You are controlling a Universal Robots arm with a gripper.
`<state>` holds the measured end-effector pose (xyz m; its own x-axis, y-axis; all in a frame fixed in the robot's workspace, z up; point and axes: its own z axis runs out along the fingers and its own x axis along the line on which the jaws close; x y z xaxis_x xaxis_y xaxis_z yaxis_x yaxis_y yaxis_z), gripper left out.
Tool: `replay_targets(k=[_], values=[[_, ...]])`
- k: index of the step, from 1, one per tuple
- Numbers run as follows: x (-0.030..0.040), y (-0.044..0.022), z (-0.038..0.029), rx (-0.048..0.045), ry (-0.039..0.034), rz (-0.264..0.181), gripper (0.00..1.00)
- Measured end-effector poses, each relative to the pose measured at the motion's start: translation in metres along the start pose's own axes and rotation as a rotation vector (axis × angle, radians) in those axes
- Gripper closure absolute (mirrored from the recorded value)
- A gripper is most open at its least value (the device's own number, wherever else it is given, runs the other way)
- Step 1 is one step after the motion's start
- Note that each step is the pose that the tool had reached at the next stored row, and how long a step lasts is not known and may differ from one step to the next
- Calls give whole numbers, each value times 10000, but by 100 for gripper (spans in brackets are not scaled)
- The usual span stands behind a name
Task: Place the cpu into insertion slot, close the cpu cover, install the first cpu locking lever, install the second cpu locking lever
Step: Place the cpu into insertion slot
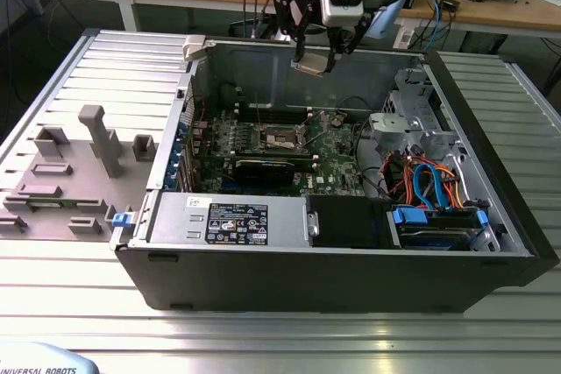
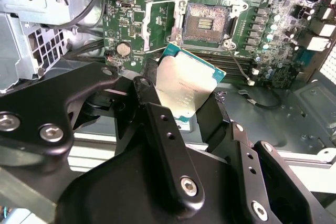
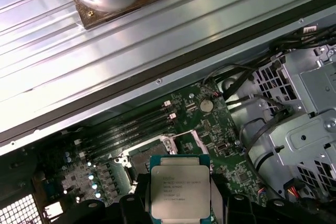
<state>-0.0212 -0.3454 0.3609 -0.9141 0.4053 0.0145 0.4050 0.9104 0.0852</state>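
Observation:
My gripper (image 1: 313,60) hangs above the back of the open computer case (image 1: 491,216), shut on the cpu (image 1: 312,65). In both wrist views the cpu (image 2: 186,90) (image 3: 179,188) is a silver-topped chip with a green edge, pinched between two black fingers (image 2: 157,124). On the green motherboard below lies the insertion slot (image 1: 279,137) (image 2: 206,22), a dark open square socket with nothing in it. The cpu cover (image 2: 148,24) is swung open beside the slot. In the first wrist view the held chip hides part of the slot (image 3: 140,157).
A black graphics card (image 1: 267,168) lies just in front of the socket, with memory slots (image 1: 272,113) behind it. A power supply (image 1: 228,216) fills the case front; a drive cage (image 1: 412,120) and blue and orange cables (image 1: 429,183) sit at the exterior view's right. Grey fixtures (image 1: 96,137) stand outside.

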Motion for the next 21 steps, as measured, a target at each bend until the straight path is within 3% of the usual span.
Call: replay_targets(k=[5, 10, 18, 21], values=[[0, -1, 6, -14, -78, 921, 46], [0, -1, 9, -23, -131, 1535, 46], [0, -1, 13, -35, -200, 2342, 46], [0, -1, 14, -36, -210, 2455, 46]])
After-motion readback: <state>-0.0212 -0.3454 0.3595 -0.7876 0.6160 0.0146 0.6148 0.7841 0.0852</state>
